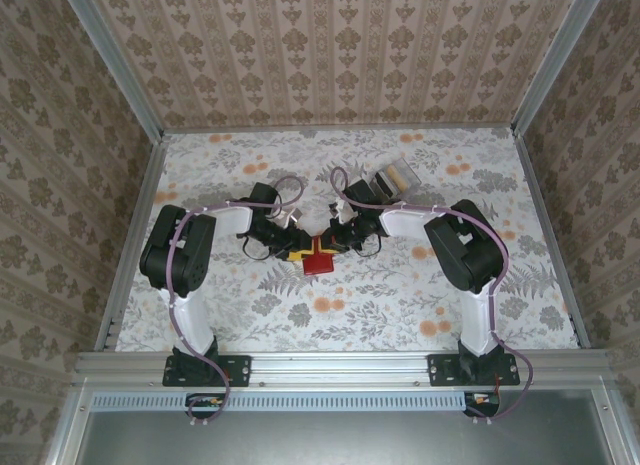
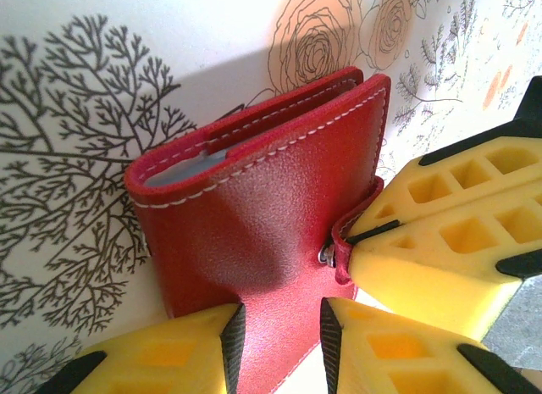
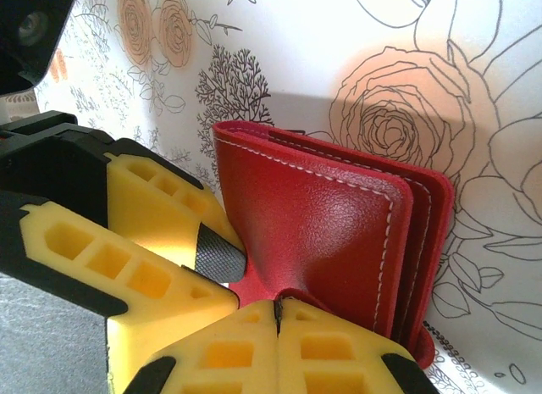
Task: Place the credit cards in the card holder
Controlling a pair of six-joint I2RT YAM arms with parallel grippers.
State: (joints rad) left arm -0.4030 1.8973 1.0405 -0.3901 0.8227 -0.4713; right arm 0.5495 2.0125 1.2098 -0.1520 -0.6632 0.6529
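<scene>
Small red leather folding wallet [image 1: 320,260], mid-table, clear of all edges: my left gripper [image 2: 279,347] is part open at its cover, my right gripper [image 3: 278,326] clenches its tab. Risk: a pull could wrench it loose, spilling the grey plastic card [image 2: 178,169].

My wrist views bright; tablecloth [image 2: 220,30] glares near white, soft shadow behind card holder [image 2: 271,199], left fingertips [image 2: 169,360] slightly blurred.

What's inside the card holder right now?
A pale grey-blue card edge peeks from the open end of the red card holder; the leather hides the rest, so the count is unclear.
</scene>
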